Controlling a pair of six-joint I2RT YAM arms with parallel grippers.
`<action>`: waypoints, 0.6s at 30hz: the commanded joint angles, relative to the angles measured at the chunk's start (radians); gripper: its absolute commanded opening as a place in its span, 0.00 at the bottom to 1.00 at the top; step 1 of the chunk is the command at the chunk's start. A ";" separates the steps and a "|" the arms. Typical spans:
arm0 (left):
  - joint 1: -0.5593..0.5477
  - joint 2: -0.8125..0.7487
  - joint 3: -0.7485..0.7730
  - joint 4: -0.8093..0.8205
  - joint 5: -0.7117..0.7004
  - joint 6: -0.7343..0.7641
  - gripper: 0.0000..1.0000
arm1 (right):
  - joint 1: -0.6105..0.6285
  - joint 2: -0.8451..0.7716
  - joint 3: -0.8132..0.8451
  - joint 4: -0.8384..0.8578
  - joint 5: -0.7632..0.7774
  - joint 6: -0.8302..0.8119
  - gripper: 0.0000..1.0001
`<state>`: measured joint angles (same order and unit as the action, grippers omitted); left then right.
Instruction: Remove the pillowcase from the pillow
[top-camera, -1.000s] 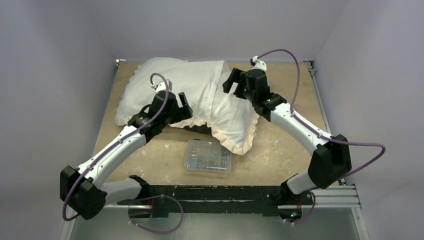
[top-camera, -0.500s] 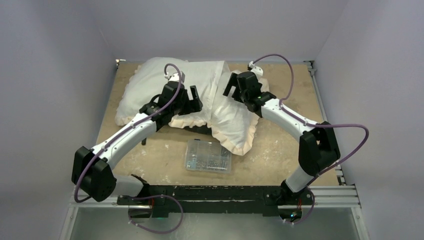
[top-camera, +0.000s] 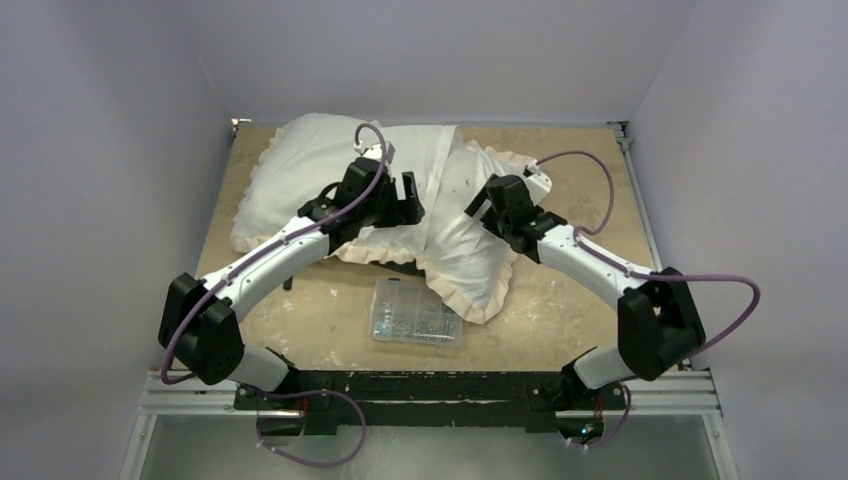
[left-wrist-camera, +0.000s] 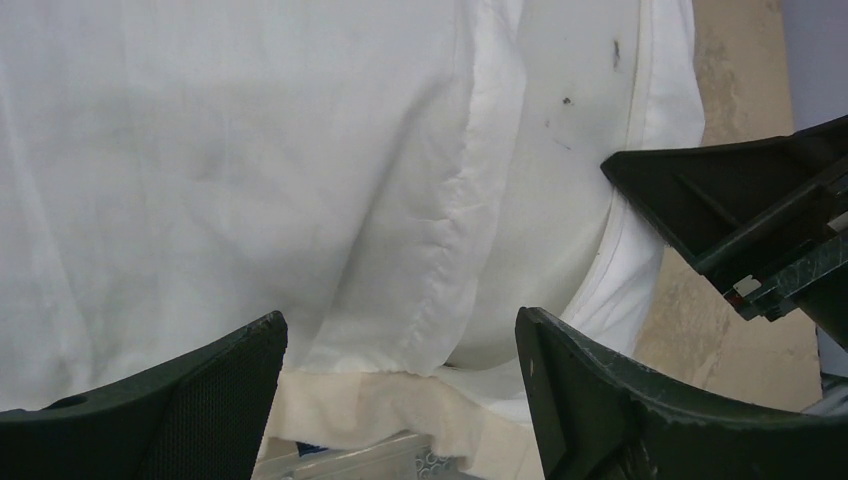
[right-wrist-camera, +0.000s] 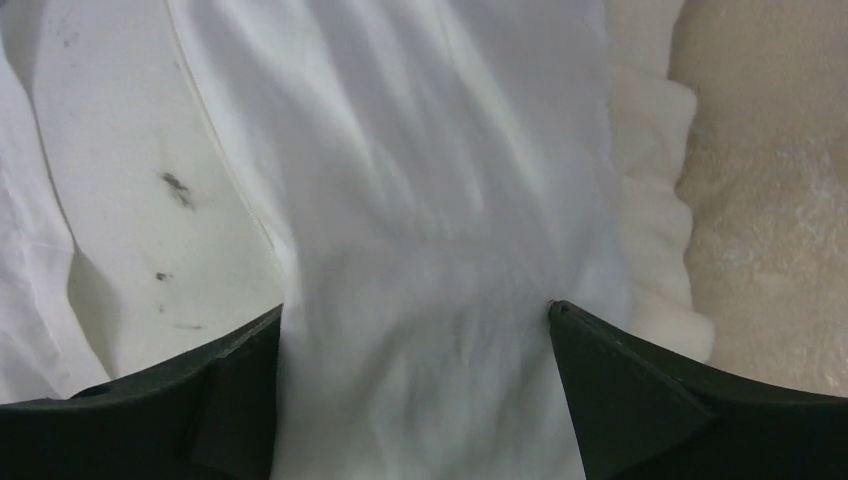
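Pillowcase (top-camera: 470, 265) apparently half off pillow (left-wrist-camera: 560, 200); stripping unfinished. Left end effector (left-wrist-camera: 398, 320) and right end effector (right-wrist-camera: 415, 308) both released, grasping nothing.

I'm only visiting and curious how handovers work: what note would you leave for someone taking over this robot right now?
Left gripper: open, empty, over white fabric.
Right gripper: open, empty, over fabric near the frill.
Pillowcase: on the table, apparently still around the pillow, whose smudged face shows between the grippers.
Clear box: in front, apart from the job.
Done: right gripper closed once, then opened again.
Left: grasp the frilled case and pull it off, probably holding the pillow down.
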<state>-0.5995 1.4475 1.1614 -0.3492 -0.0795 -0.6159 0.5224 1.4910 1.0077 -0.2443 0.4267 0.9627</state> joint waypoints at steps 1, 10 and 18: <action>-0.037 0.020 0.082 0.045 0.006 0.039 0.84 | -0.015 -0.083 -0.098 -0.038 -0.041 0.073 0.92; -0.111 0.090 0.173 0.042 -0.028 0.063 0.84 | -0.035 -0.181 -0.253 0.047 -0.153 0.120 0.69; -0.176 0.221 0.315 0.017 -0.088 0.119 0.82 | -0.049 -0.202 -0.314 0.092 -0.167 0.191 0.47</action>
<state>-0.7437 1.6104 1.3716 -0.3389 -0.1143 -0.5598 0.4835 1.2995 0.7460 -0.1127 0.2855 1.1183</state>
